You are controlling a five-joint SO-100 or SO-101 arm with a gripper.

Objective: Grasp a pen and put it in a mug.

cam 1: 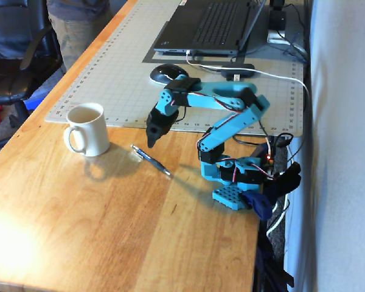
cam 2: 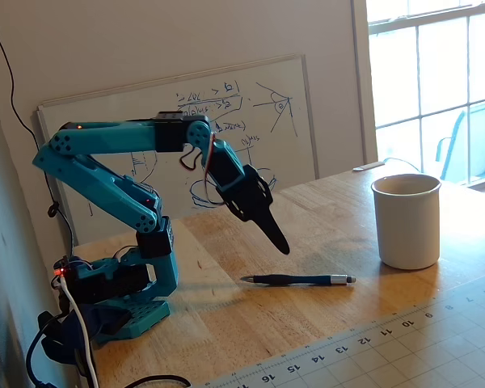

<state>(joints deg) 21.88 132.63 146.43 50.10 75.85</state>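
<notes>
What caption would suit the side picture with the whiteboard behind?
Blue robot arm, black jaws closed, hovers over a thin dark ballpoint pen lying on the wooden table beside a cream ceramic mug.

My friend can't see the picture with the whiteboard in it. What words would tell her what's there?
A blue robot arm reaches over a wooden table, its black hand hanging shut just above a dark pen lying flat. A cream mug stands upright right of the pen, and a scribbled whiteboard leans against the wall behind.
</notes>
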